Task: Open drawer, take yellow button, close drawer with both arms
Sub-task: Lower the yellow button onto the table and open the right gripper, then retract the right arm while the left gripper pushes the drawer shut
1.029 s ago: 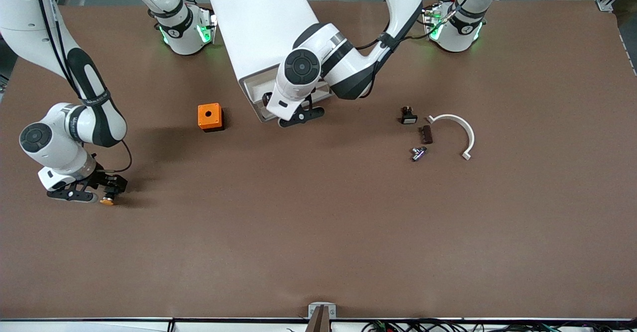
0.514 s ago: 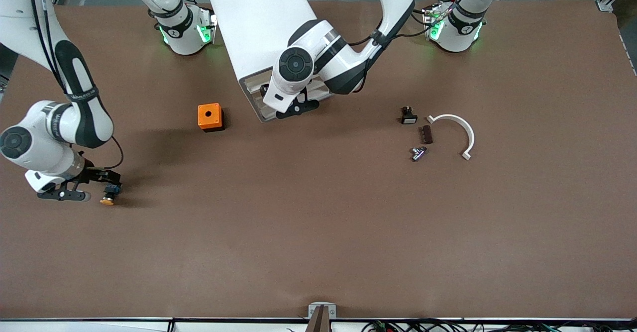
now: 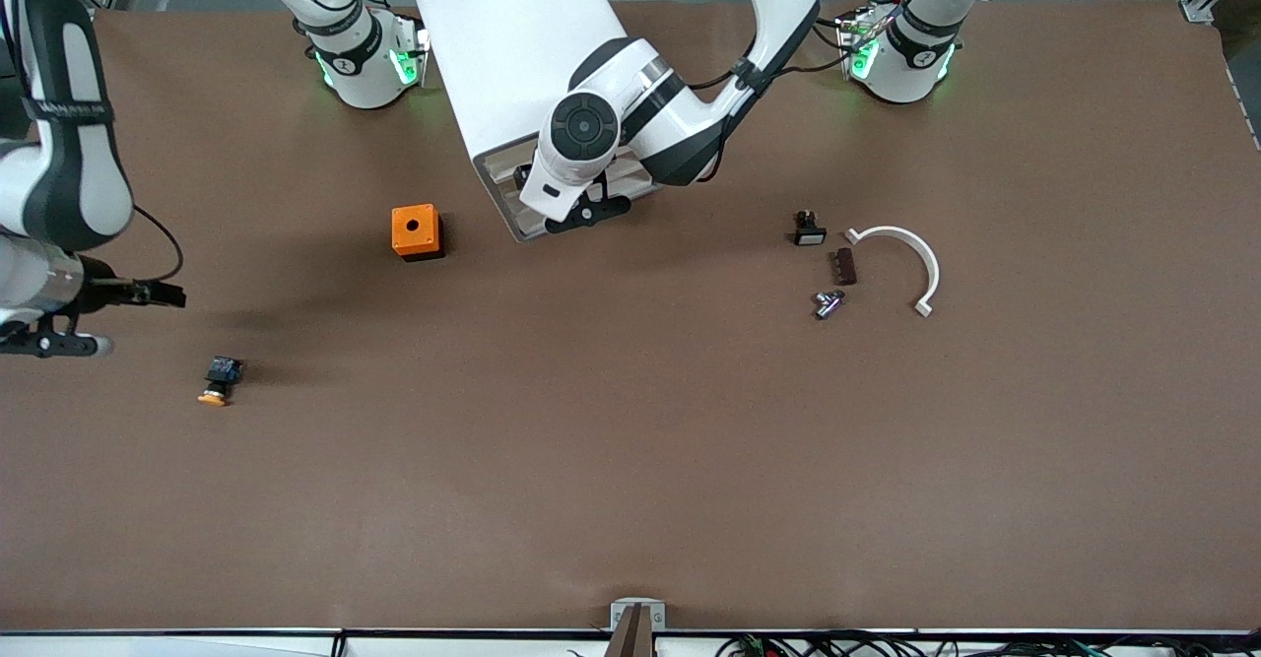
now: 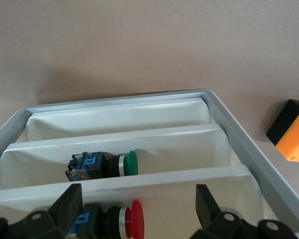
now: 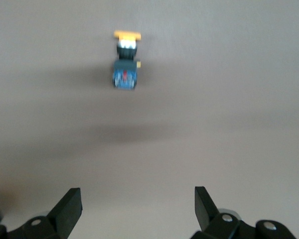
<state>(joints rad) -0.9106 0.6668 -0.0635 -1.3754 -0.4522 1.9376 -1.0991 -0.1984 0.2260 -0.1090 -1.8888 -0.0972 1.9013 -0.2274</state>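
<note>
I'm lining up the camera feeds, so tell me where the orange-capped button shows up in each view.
Front view: the button lies on the brown table, toward the right arm's end, nearer the camera than the orange cube box.
Left wrist view: not in it; only green and red buttons in the drawer.
Right wrist view: on bare table, cap pointing away from the end effector.
Shared landmark: the brown table.

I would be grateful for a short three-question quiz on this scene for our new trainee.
1. True or false: the right gripper holds the button.
2. Which gripper is at the open drawer: A) left gripper, B) right gripper?
3. Fill in: the buttons in the drawer have a green cap and a ___ cap.

Key: 1 false, it lies on the table; 2 A; 3 red.
</note>
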